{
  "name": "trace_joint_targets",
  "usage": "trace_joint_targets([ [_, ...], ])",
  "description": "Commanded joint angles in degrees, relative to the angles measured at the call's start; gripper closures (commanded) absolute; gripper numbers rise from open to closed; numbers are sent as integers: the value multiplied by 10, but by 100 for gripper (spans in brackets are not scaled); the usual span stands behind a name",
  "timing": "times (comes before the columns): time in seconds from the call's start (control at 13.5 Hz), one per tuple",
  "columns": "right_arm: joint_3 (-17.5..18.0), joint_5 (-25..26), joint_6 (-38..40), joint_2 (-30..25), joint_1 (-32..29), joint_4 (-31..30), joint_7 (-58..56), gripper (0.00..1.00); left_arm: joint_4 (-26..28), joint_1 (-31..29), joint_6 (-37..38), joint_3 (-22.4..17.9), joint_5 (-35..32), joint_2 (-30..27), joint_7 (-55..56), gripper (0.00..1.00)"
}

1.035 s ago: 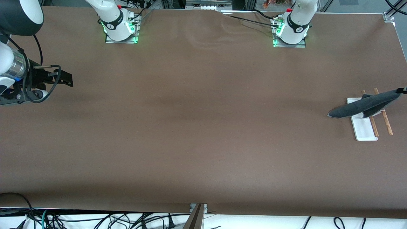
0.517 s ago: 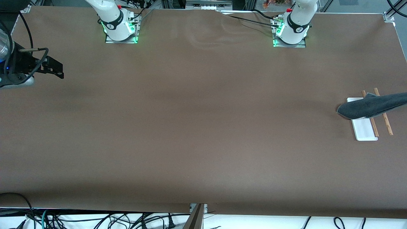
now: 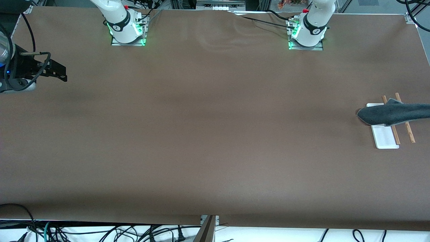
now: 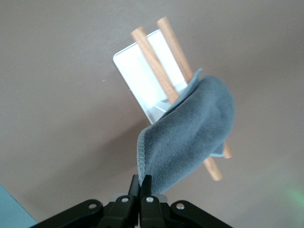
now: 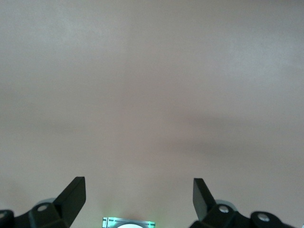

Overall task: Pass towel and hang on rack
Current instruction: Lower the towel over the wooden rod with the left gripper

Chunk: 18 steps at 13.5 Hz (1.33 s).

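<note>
The towel [image 3: 391, 113], dark grey with a lighter stitched edge, lies across the two brown rods [image 3: 408, 129] of the rack, whose white base [image 3: 384, 137] sits at the left arm's end of the table. My left gripper [image 4: 142, 183] is shut on the towel's edge and holds it up beside the rack; the gripper itself is off the edge of the front view. In the left wrist view the towel [image 4: 190, 133] covers the middle of both rods [image 4: 152, 54] above the base [image 4: 135, 78]. My right gripper [image 3: 63, 74] is open and empty at the right arm's end of the table, also shown in its wrist view [image 5: 139, 190].
The brown table surface [image 3: 215, 134] is bare between the two arms. The arm bases [image 3: 127, 30] stand along the table's edge farthest from the front camera. Cables hang below the edge nearest to that camera.
The towel has moved toward the left arm's end of the table and settled lower over the rods. The right arm has drawn back toward its end and now holds still.
</note>
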<state>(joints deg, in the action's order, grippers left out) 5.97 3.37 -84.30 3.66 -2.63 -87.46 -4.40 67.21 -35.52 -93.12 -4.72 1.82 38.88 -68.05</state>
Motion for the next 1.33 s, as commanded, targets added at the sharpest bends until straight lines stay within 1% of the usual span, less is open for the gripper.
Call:
trace_joint_targets([
  [0.0,3,-2,4,-14,-5,-14,6,0,-24,-11,-7,1,-16,26,-16,100],
  [0.3,3,-1,3,-12,-5,-12,6,0,-23,-26,-42,1,-10,56,-16,100],
  [0.44,4,-1,2,-12,-5,-9,6,0,-23,-28,-46,1,-9,67,-13,100],
  [0.96,4,-1,-3,-9,-4,-6,4,0,-21,-29,-54,1,-9,81,-10,100],
  [1.03,4,0,-3,-9,-4,-6,4,0,-21,-29,-54,1,-9,82,-9,82],
  [1.11,4,0,-3,-9,-4,-6,4,0,-22,-30,-54,1,-3,91,-10,36],
  [1.18,4,0,-3,-9,-3,-6,4,0,-22,-30,-55,1,9,97,-14,0],
  [1.26,5,2,-3,-9,-3,-5,4,0,-22,-31,-56,1,11,98,-13,0],
])
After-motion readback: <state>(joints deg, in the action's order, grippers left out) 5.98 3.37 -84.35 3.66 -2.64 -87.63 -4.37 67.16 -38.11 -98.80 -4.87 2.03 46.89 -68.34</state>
